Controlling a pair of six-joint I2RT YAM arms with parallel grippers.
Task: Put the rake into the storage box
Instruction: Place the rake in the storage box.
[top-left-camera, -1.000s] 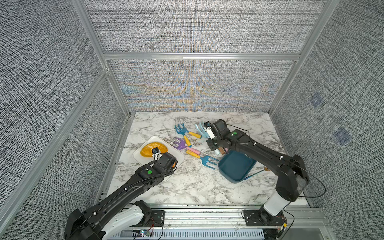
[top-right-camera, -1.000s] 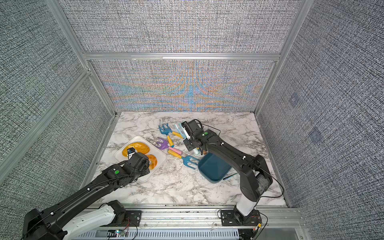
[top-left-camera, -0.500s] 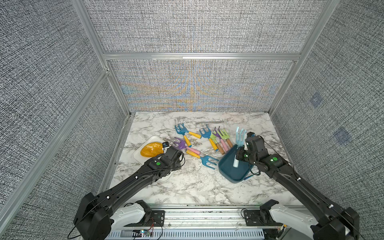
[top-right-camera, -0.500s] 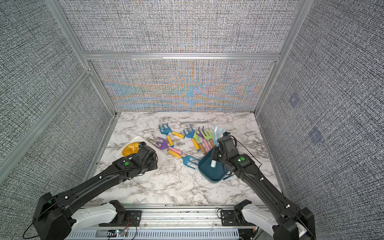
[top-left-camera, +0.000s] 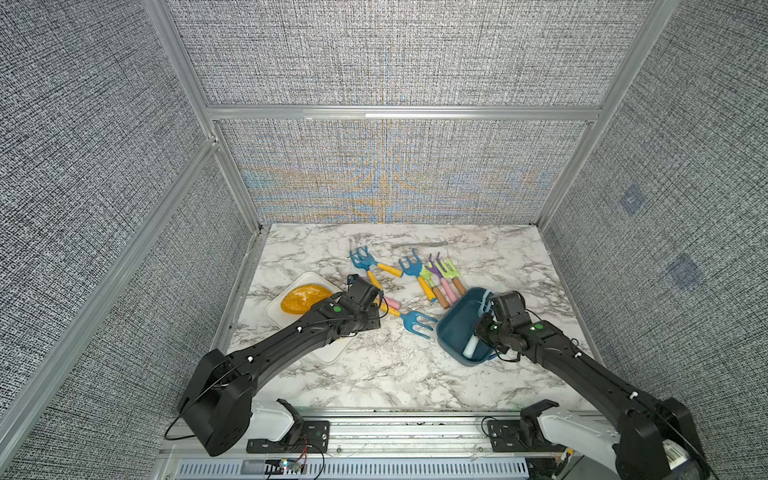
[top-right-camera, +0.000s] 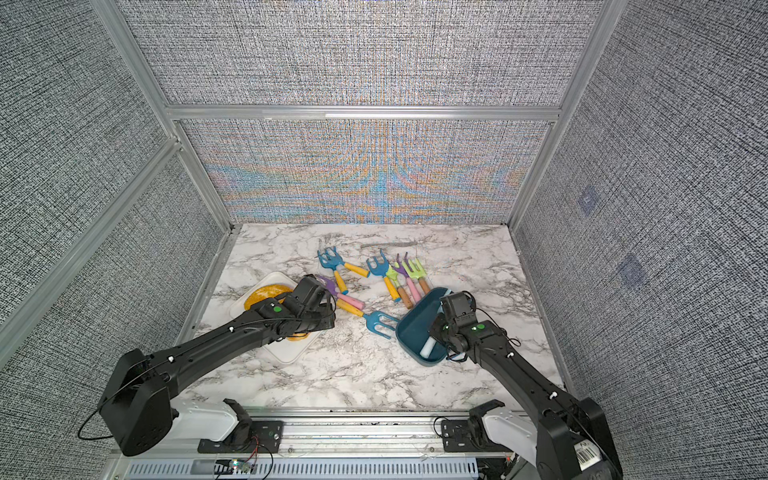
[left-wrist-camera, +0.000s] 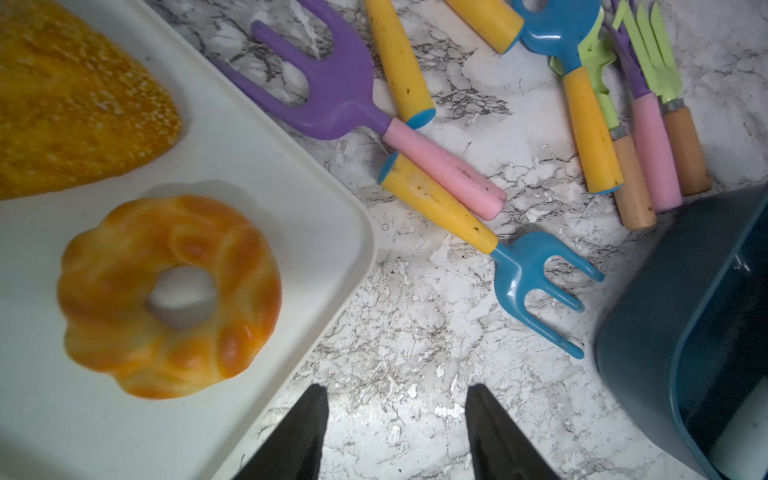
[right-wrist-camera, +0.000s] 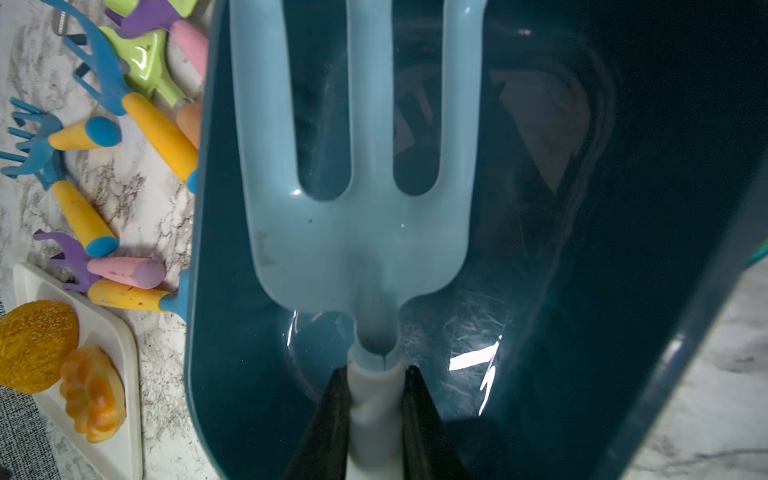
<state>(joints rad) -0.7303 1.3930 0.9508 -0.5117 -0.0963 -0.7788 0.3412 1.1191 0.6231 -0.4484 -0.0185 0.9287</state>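
Since half a second ago our right arm has sunk, taking the light-blue rake (right-wrist-camera: 357, 232) from upright over the bin down inside the storage box (right-wrist-camera: 623, 249). Our left arm has also reached further forward, off the white tray (left-wrist-camera: 291, 199).

Our right gripper (right-wrist-camera: 376, 374) is clamped on the rake's white handle, one finger on each side. The tined head stretches straight ahead of the fingertips, over the dark teal floor and within the walls. We cannot tell whether the head already rests on that floor.

Our left gripper (left-wrist-camera: 395, 390) stands with its jaws apart and nothing between them, hanging over bare marble table (left-wrist-camera: 415, 353). The tray edge and its ring-shaped bun (left-wrist-camera: 170, 295) lie off to one side of it. A blue rake (left-wrist-camera: 528, 282) with a yellow handle lies ahead of it, on the box side.

We judge this to be the placing step, nearly done. The next move calls for spreading the right fingers so the handle drops free. After that the arm should draw straight up and back, keeping clear of the near wall so the box is not dragged. The left gripper looks set to fetch the blue rake ahead of it.
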